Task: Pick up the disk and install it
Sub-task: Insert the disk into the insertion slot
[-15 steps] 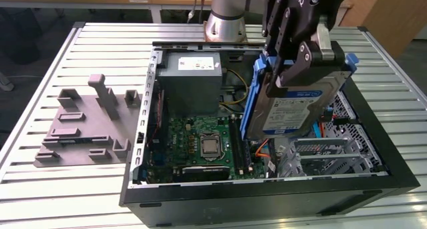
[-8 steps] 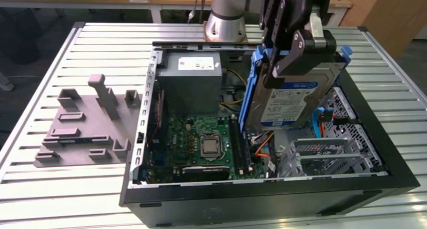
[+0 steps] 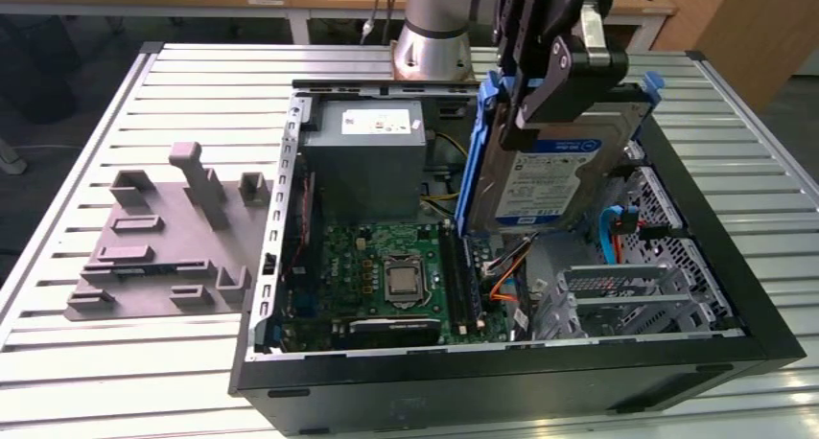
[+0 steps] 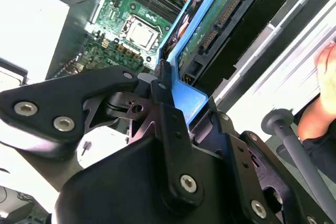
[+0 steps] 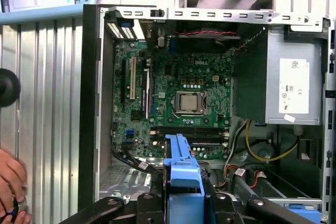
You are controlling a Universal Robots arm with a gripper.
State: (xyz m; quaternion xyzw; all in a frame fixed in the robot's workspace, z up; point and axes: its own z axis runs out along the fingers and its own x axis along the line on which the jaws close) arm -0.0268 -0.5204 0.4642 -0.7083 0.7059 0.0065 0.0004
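Note:
The disk (image 3: 553, 175), a silver hard drive with a blue-and-white label and a blue bracket, hangs upright over the open computer case (image 3: 512, 381), on the exterior view's right. My gripper (image 3: 544, 99) is shut on its upper part, black fingers on both faces. In the second wrist view the disk's green circuit board (image 4: 220, 24) and blue bracket (image 4: 190, 99) run away from my gripper (image 4: 167, 88) toward the case. The first wrist view has the bracket's edge (image 5: 181, 166) between the fingers (image 5: 147, 205), above the case interior.
Inside the case lie the motherboard (image 3: 390, 271), a grey power supply box (image 3: 371, 156), orange and yellow cables (image 3: 512, 266) and a metal drive cage (image 3: 640, 290). A grey fixture (image 3: 160, 238) sits on the slatted table. A person's hand (image 5: 10, 182) is beside the case.

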